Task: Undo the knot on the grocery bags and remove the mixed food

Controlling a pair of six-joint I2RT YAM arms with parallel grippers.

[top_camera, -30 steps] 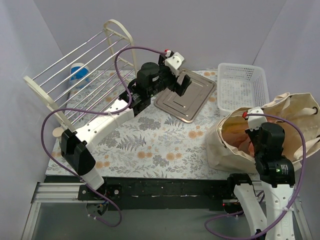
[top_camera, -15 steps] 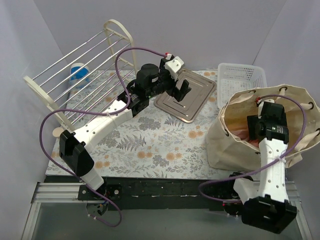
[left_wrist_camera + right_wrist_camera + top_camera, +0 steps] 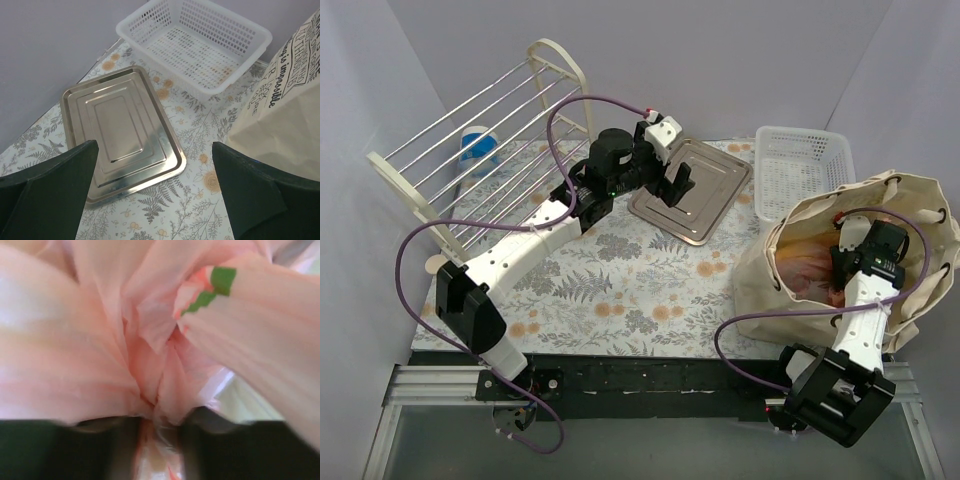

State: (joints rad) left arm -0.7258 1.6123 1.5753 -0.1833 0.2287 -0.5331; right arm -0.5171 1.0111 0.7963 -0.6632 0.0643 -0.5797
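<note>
Down in the canvas tote (image 3: 910, 215) with the right gripper (image 3: 155, 440), pinching a gathered fold of the pink bag (image 3: 100, 340) between the fingers (image 3: 60, 450). Working the knot now; food not out yet, wrapped somewhere under that plastic. Next up, probably: pulling the fold loose gently, without tearing. Left gripper (image 3: 154, 150) spread wide over the tray (image 3: 115, 120), gripping nothing. Versus a second ago: lower into the tote, wrist turned; left side barely shifted.
</note>
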